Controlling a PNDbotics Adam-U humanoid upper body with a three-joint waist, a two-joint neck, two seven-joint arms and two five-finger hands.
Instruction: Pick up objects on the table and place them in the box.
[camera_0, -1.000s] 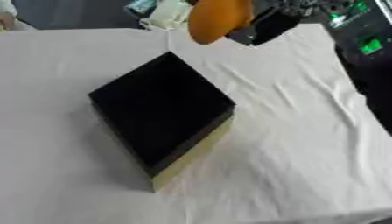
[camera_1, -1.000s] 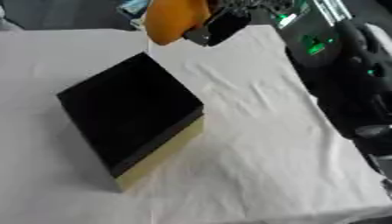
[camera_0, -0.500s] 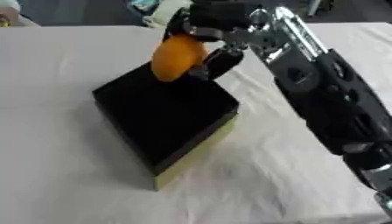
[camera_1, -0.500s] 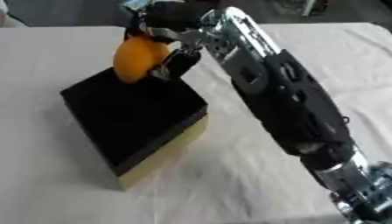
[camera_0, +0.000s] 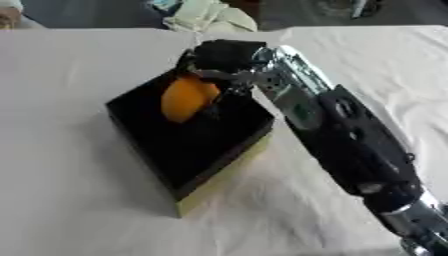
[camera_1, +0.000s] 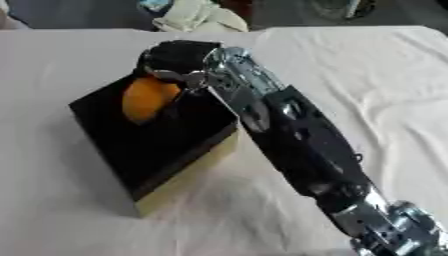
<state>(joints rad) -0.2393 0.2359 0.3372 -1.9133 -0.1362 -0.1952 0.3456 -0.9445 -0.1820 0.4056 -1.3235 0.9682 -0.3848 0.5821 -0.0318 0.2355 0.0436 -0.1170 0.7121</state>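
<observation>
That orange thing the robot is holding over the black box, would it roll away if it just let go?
Probably a little. The orange object looks rounded and smooth, so it may roll once freed. It seems rigid, keeping its shape in the right hand. It sits over the box, whose dark inside would likely stop it.

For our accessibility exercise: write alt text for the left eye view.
The robot's right hand holds an orange object over a black box with a pale yellow side. The box sits askew on a white tablecloth.
</observation>
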